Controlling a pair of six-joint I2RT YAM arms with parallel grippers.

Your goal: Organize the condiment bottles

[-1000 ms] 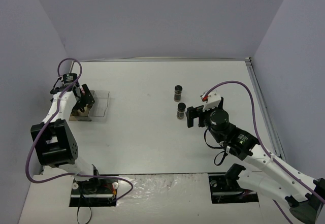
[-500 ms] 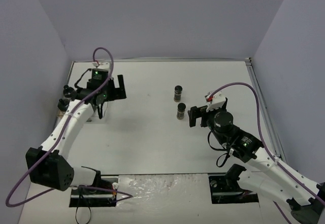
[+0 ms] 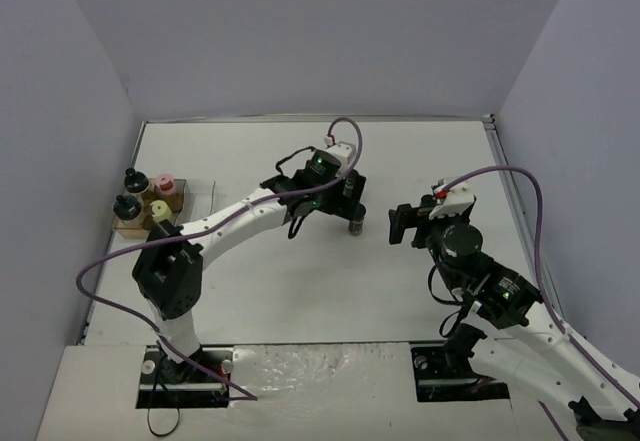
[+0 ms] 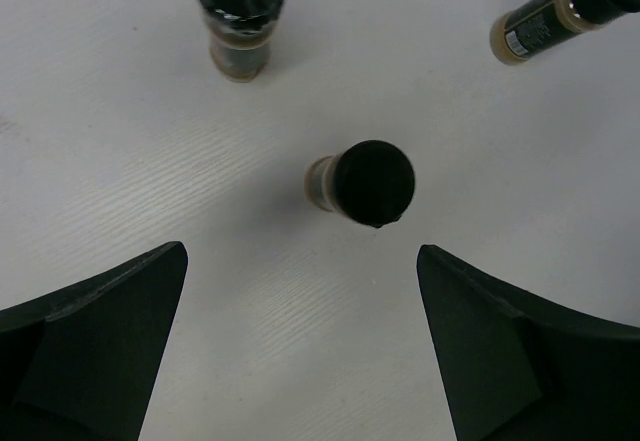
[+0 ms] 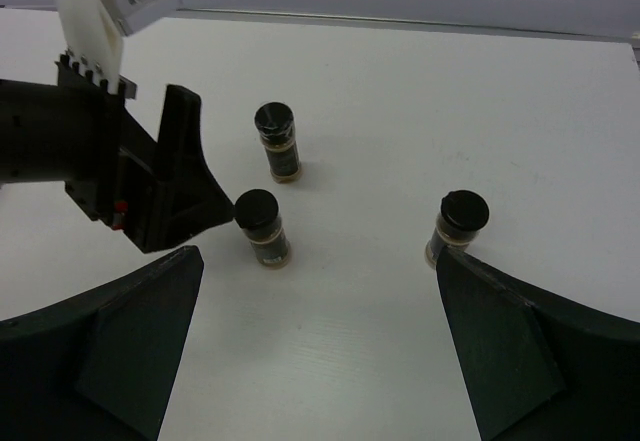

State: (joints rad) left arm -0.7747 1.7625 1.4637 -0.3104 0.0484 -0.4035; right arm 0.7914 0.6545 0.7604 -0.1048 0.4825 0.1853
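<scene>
Three black-capped spice jars stand apart on the white table in the left wrist view: one in the middle (image 4: 365,183), one at the top (image 4: 240,6), one at the top right (image 4: 560,11). My left gripper (image 4: 302,261) is open and empty, hovering just short of the middle jar. The right wrist view shows the same three jars (image 5: 262,228) (image 5: 277,141) (image 5: 458,226). My right gripper (image 5: 320,261) is open and empty, set back from them. In the top view one jar (image 3: 354,226) stands by the left gripper (image 3: 345,199); the right gripper (image 3: 402,224) is to its right.
At the table's left edge a tray (image 3: 128,227) holds two black-capped jars (image 3: 131,176) (image 3: 126,204), a pink-capped jar (image 3: 165,182) and a pale-yellow-capped jar (image 3: 160,209). The left gripper's body (image 5: 150,191) fills the left of the right wrist view. Walls enclose the table.
</scene>
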